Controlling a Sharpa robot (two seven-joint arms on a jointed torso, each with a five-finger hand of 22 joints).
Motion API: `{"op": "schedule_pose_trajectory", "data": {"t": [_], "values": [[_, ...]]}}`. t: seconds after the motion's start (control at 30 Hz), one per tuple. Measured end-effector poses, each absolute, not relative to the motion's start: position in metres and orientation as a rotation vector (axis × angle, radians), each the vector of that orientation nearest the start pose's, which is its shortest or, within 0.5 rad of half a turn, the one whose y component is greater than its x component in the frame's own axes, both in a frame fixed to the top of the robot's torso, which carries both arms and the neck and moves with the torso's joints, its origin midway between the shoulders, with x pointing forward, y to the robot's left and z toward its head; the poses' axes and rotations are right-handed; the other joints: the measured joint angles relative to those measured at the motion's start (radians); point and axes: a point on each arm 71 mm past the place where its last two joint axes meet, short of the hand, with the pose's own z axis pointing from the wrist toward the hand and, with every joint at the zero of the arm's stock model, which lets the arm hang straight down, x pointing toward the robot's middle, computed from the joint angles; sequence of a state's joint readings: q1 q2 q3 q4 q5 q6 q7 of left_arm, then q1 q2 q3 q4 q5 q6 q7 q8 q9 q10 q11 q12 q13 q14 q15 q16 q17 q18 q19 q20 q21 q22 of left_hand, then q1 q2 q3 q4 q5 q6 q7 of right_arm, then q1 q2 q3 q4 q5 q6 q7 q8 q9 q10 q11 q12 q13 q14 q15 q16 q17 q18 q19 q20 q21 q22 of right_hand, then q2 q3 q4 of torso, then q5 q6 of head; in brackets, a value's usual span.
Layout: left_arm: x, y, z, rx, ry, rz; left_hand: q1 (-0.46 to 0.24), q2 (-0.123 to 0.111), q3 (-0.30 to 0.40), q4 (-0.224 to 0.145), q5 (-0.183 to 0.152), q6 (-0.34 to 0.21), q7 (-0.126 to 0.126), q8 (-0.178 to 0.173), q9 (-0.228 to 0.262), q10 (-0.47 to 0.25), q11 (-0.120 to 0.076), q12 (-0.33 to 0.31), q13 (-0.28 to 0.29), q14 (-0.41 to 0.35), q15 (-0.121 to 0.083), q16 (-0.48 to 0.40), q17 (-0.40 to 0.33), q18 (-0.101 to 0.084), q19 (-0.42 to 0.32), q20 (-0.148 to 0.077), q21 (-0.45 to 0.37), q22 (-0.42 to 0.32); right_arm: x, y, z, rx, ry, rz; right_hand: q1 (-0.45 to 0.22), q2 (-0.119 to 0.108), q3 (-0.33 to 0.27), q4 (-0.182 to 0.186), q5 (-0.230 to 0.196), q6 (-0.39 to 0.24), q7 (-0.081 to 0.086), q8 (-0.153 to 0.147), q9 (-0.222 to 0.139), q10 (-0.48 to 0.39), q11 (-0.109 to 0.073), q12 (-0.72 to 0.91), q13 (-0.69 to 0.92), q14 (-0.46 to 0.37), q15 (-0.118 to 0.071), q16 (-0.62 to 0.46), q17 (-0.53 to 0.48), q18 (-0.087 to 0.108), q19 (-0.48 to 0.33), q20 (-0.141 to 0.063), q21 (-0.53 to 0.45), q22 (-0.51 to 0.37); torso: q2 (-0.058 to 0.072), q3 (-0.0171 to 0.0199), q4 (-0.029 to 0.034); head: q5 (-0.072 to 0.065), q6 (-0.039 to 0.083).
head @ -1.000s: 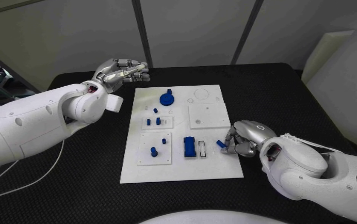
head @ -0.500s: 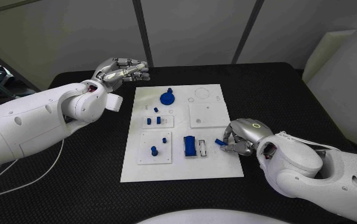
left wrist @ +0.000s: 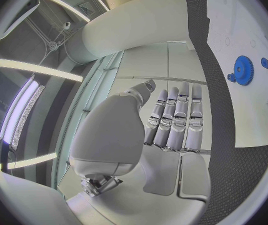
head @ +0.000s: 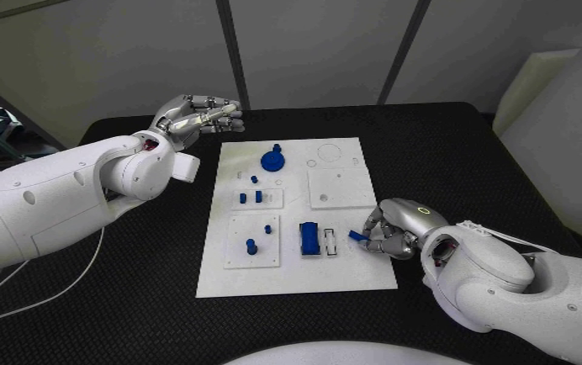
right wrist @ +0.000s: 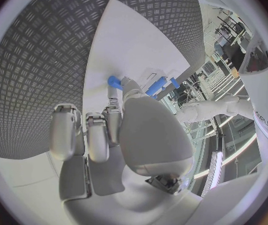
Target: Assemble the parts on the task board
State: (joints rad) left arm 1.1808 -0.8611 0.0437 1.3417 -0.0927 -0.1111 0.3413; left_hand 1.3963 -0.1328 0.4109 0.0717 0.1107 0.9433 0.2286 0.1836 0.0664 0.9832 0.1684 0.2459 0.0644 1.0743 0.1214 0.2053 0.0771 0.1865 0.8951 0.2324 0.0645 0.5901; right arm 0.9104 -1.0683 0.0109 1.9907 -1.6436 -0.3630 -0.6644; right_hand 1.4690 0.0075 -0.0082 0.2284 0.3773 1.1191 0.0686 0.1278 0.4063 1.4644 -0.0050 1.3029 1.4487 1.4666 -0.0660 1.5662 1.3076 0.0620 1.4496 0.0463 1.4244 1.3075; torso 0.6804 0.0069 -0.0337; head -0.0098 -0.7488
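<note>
Black table (head: pixel 145 256); right hand (head: pixel 390 232) pinching blue part (right wrist: pixel 114 82); gear (left wrist: pixel 242 70) by left wrist.

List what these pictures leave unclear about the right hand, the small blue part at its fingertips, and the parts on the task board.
- Right hand: head view, its fingertips show, but whether it pinches or only touches the small blue part is unclear.
- Same part: right wrist view, a finger covers most of it; shape unreadable.
- Small pegs on the task board: head view, too small to tell seated or loose.
- Left hand: raised off the board, nothing visible in it.
</note>
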Motion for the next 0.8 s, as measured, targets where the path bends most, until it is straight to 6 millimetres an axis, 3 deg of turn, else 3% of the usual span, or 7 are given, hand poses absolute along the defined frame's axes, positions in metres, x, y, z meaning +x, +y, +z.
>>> {"op": "schedule_pose_trajectory", "data": {"t": [0.57, 0.77, 0.8], "values": [[0.522, 0.267, -0.170, -1.051, 1.429, -1.537, 0.000, 0.000, 0.000, 0.000, 0.000, 0.000, 0.000, 0.000, 0.000, 0.000, 0.000, 0.000, 0.000, 0.000, 0.000, 0.000, 0.000, 0.000, 0.000, 0.000, 0.000, -0.002, 0.345, -0.193, -0.236, 0.348, 1.889, 0.529, -0.038, -0.013, 0.004, 0.016, 0.009, 0.008, -0.002, 0.000, 0.003, 0.000, 0.000, 0.002, -0.017, 0.000, 0.000, 0.000, 0.000, 0.000, 0.003, -0.003, 0.004, 0.000, 0.000, -0.0002, 0.0000, 0.003, -0.001], [0.522, 0.267, -0.170, -1.050, 1.429, -1.538, 0.000, 0.000, 0.000, 0.000, 0.000, 0.000, 0.000, 0.000, 0.000, 0.000, 0.000, 0.000, 0.000, 0.000, 0.000, 0.000, 0.000, 0.000, 0.000, 0.000, 0.000, -0.002, 0.347, -0.187, -0.240, 0.384, 1.912, 0.549, -0.057, -0.021, 0.006, 0.031, 0.024, 0.017, -0.005, -0.001, 0.002, -0.001, 0.001, 0.006, -0.054, 0.000, 0.000, 0.000, 0.000, 0.000, 0.003, -0.003, 0.004, 0.000, 0.001, -0.0001, 0.0000, 0.003, 0.000], [0.522, 0.266, -0.170, -1.050, 1.429, -1.538, 0.000, 0.000, 0.000, 0.000, 0.000, 0.000, 0.000, 0.000, 0.000, 0.000, 0.000, 0.000, 0.000, 0.000, 0.000, 0.000, 0.000, 0.000, 0.000, 0.000, 0.000, -0.002, 0.347, -0.186, -0.241, 0.390, 1.919, 0.551, -0.070, -0.023, 0.006, 0.041, 0.045, 0.020, -0.005, -0.001, 0.002, 0.001, -0.001, 0.007, -0.069, 0.000, 0.000, 0.000, 0.000, 0.000, 0.003, -0.003, 0.004, 0.000, 0.001, -0.0001, 0.0000, 0.003, -0.001]]}}
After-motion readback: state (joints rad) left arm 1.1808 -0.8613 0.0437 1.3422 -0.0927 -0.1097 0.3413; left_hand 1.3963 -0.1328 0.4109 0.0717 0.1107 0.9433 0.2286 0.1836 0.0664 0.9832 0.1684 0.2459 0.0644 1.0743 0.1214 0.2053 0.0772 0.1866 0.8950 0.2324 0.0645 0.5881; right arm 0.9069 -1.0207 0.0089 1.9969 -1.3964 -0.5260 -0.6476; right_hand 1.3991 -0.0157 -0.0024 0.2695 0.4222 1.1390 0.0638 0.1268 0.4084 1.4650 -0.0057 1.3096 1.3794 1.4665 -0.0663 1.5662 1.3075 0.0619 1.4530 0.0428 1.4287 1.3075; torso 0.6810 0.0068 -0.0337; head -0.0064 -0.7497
